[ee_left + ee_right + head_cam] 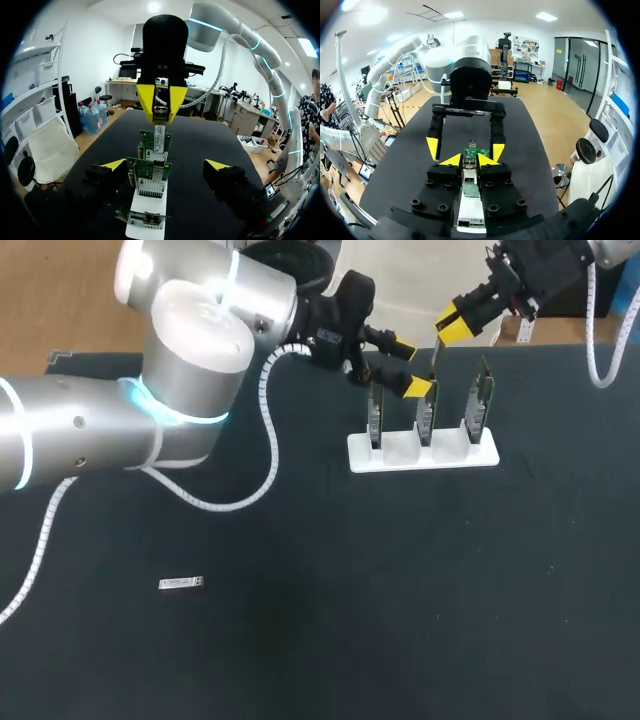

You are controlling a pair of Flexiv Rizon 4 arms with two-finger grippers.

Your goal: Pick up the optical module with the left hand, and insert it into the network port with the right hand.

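Observation:
My right gripper (pixel 458 322) hangs above the white rack (pixel 400 462), shut on a slim silver optical module (pixel 159 136) that points down at the middle network card (pixel 426 418). In the right wrist view the module (pixel 469 175) sits between the closed yellow tips of that gripper (pixel 469 160). My left gripper (pixel 408 367) stands open just behind the rack's left and middle cards, with nothing between its fingers. In the left wrist view its tips straddle a green card (pixel 150 175), while the right gripper (pixel 160 106) faces it from beyond the rack.
The rack holds three upright green cards; the left one (pixel 375 418) and the right one (pixel 481 405) flank the middle card. A second silver module (pixel 182 583) lies flat on the dark table (pixel 330 620) at the front left, far from both arms.

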